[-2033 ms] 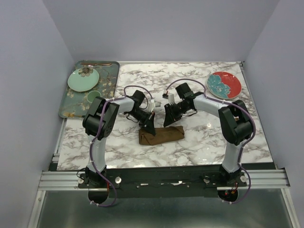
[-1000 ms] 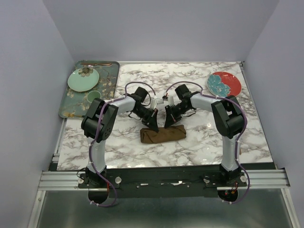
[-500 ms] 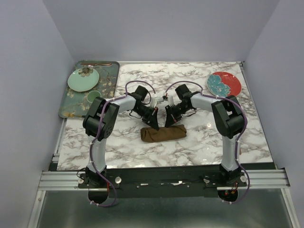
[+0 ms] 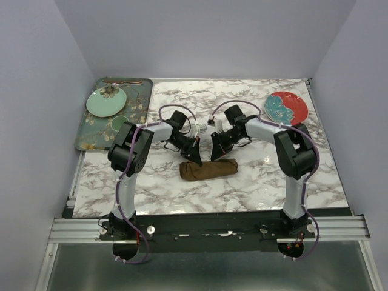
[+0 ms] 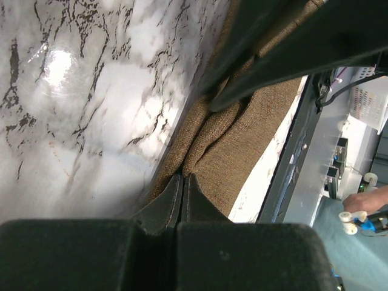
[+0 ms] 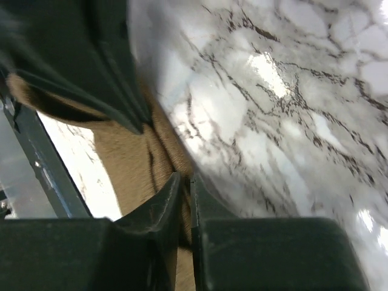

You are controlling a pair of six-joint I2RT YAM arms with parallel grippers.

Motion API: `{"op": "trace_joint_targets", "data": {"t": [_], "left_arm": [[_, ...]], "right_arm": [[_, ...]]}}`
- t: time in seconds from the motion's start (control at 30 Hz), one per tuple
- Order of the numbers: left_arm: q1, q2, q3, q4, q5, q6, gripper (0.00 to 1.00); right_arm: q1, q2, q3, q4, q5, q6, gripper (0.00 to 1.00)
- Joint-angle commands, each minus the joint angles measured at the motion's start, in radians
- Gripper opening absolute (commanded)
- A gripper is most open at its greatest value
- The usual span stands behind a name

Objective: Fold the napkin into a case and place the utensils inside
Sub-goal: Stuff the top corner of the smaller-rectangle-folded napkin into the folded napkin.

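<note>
The brown napkin [image 4: 207, 170] lies as a narrow long case on the marble, left end nearer me. My left gripper [image 4: 195, 157] is shut, with its tips [image 5: 183, 176] pressed into a crease of the napkin [image 5: 242, 139] at its far edge. Just to its right, my right gripper [image 4: 215, 154] has its jaws a thin slit apart. A fold of the napkin [image 6: 130, 157] runs into the slit at the gripper's tips [image 6: 186, 176]. One copper-brown utensil [image 4: 123, 80] lies on the tray's far edge.
A dark green floral tray [image 4: 88, 130] at the back left holds a mint plate [image 4: 106, 101] and a small cup [image 4: 119, 124]. A red floral plate [image 4: 285, 108] sits at the back right. The table's near edge runs along the arm bases.
Both grippers have stayed at the case's far edge, shifting only slightly. The case has kept its shape and place.
</note>
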Motion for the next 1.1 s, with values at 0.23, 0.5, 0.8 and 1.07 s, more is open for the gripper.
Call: {"op": "trace_joint_targets", "data": {"t": [0.23,0.5,0.8,1.07], "left_arm": [[0.007,0.044,-0.044,0.036,-0.059,0.029,0.00],[0.007,0.060,-0.041,0.028,-0.053,0.037,0.00],[0.010,0.070,-0.026,-0.002,-0.061,0.070,0.00],[0.022,0.081,0.008,-0.024,-0.058,0.081,0.00]], "right_arm": [[-0.034,-0.386,-0.093,-0.024,0.176,-0.089,0.27],[0.089,-0.547,-0.275,-0.003,0.367,-0.290,0.17],[0.216,-0.408,-0.270,0.103,0.556,-0.269,0.15],[0.215,-0.265,-0.239,0.068,0.618,-0.278,0.12]]}}
